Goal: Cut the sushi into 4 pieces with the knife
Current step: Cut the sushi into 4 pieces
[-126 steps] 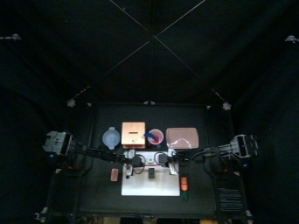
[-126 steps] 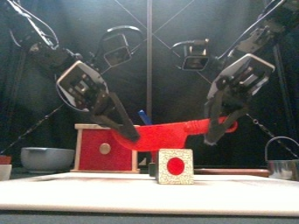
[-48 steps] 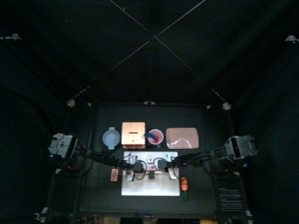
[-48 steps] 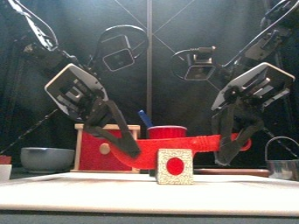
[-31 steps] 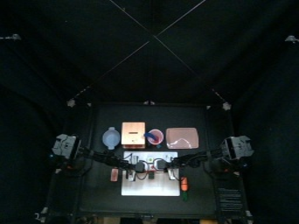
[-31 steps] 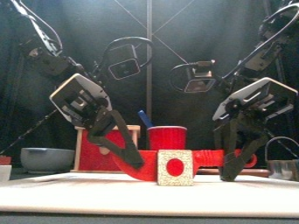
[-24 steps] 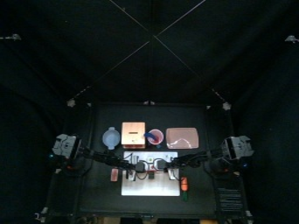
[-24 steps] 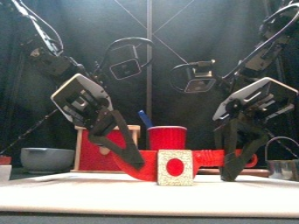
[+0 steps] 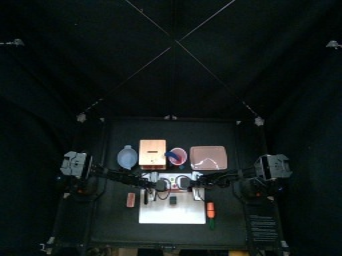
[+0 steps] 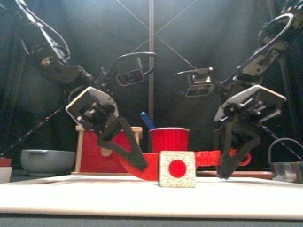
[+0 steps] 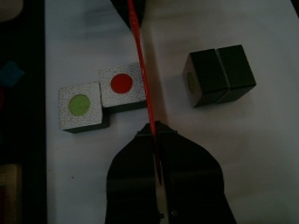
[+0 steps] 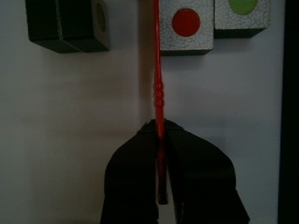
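The red toy knife (image 10: 208, 158) lies level just above the white cutting board (image 9: 175, 208), held at both ends. My left gripper (image 11: 152, 131) is shut on one end and my right gripper (image 12: 158, 128) on the other. In the left wrist view the blade (image 11: 138, 52) runs between a dark two-block piece of sushi (image 11: 222, 75) and a cut piece with a red dot (image 11: 121, 86); a piece with a green dot (image 11: 79, 105) lies beside that one. From the front, the dark two-block piece (image 10: 178, 168), its end showing a red dot, stands before the knife.
Behind the board stand the wooden box with a red drawer front (image 10: 104, 149), the red cup (image 10: 171, 140) with a blue knife in it, the pink tray (image 9: 210, 157) and the blue-grey bowl (image 10: 45, 160). Small orange things (image 9: 131, 200) lie at the board's sides.
Both arms have come down together, lowering the red knife from above the sushi to board level behind the dark two-block piece. The grip on the knife is unchanged.
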You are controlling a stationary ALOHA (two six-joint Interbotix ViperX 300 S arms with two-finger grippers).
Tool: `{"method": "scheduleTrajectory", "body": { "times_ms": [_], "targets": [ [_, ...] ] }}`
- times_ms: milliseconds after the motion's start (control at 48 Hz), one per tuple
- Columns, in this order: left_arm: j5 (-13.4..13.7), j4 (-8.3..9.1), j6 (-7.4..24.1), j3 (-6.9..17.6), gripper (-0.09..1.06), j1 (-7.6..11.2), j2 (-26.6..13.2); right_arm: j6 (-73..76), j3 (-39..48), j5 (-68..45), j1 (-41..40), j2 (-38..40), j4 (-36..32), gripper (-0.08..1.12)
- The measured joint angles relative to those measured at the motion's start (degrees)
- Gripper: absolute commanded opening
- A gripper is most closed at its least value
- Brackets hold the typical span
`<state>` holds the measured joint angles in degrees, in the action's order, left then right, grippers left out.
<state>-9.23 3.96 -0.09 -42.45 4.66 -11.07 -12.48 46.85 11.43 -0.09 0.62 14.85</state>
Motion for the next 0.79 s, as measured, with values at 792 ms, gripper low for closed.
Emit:
{"method": "scheduleTrajectory", "body": {
  "times_ms": [792],
  "targets": [
    [-12.5, 0.00, 0.1, -5.1, 0.23, 5.10, 5.6, 0.2, 0.5, -1.1, 6.1, 6.0, 2.3, 0.15]
  ]
}}
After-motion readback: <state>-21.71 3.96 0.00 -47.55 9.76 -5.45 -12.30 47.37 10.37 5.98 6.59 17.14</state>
